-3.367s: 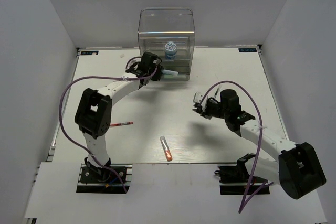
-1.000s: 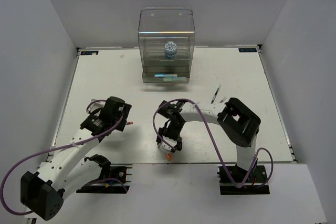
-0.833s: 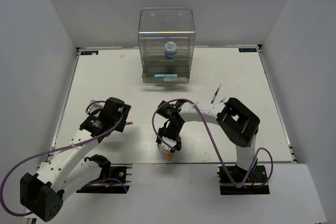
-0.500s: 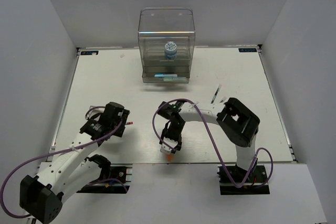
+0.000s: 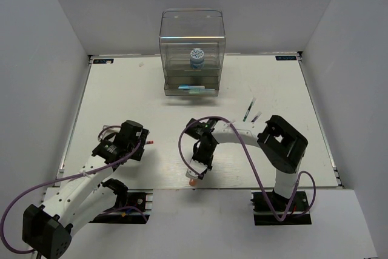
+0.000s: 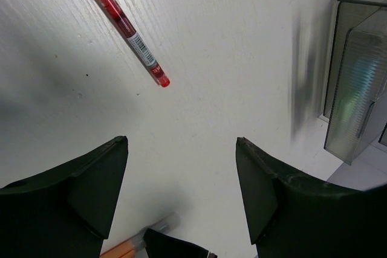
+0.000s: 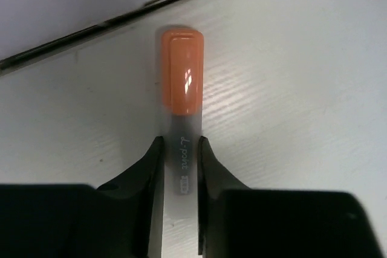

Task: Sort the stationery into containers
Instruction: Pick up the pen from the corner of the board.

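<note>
The grey orange-tipped marker (image 7: 181,70) lies on the table by its front edge. My right gripper (image 7: 180,143) is shut on its grey barrel, both fingers touching it; from above the gripper (image 5: 194,173) covers most of the marker (image 5: 191,181). My left gripper (image 6: 181,140) hangs open and empty over bare table, just short of the thin red pen (image 6: 124,25); in the top view only the pen's red end (image 5: 147,142) shows beside that gripper (image 5: 137,147). The clear drawer unit (image 5: 192,40) at the back holds the patterned tub (image 5: 196,57) and a pale marker (image 5: 194,89).
A dark green pen and a purple pen (image 5: 247,110) lie right of centre on the table. The table's front edge (image 7: 72,37) runs close beyond the marker's orange cap. The drawer unit's corner (image 6: 357,89) shows at the right of the left wrist view.
My right gripper has moved down and well toward the front edge and tightened on the marker's barrel. The left arm has drawn much nearer, its gripper opening.
</note>
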`<move>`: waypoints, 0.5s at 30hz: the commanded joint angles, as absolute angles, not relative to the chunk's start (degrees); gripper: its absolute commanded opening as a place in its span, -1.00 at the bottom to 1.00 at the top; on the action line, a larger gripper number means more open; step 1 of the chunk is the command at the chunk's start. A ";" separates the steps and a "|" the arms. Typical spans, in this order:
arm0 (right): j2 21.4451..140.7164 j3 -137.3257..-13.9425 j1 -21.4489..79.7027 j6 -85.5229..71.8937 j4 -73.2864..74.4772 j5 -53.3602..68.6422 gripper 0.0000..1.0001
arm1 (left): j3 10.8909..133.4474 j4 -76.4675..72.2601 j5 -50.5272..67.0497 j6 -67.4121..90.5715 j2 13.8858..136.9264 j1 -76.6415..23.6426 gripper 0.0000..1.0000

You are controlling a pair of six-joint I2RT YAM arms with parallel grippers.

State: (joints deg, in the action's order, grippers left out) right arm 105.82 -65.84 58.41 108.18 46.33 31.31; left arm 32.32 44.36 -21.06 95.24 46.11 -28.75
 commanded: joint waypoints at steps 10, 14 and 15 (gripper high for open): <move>105.48 -69.60 54.23 72.27 37.18 23.11 -1.00 | 30.50 41.32 -19.96 96.15 46.32 -28.56 0.67; 101.78 -71.10 51.86 61.48 30.35 22.24 -1.00 | 28.30 37.27 -17.67 96.86 47.01 -28.56 0.72; 100.91 -71.19 50.81 60.30 29.19 20.67 -1.00 | 27.52 36.57 -17.67 97.64 47.02 -28.56 0.72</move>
State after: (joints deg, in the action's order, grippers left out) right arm 104.97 -68.58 52.62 72.05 35.07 24.10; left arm 28.86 39.90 -18.90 95.94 46.70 -28.73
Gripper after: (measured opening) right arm 0.298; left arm 0.857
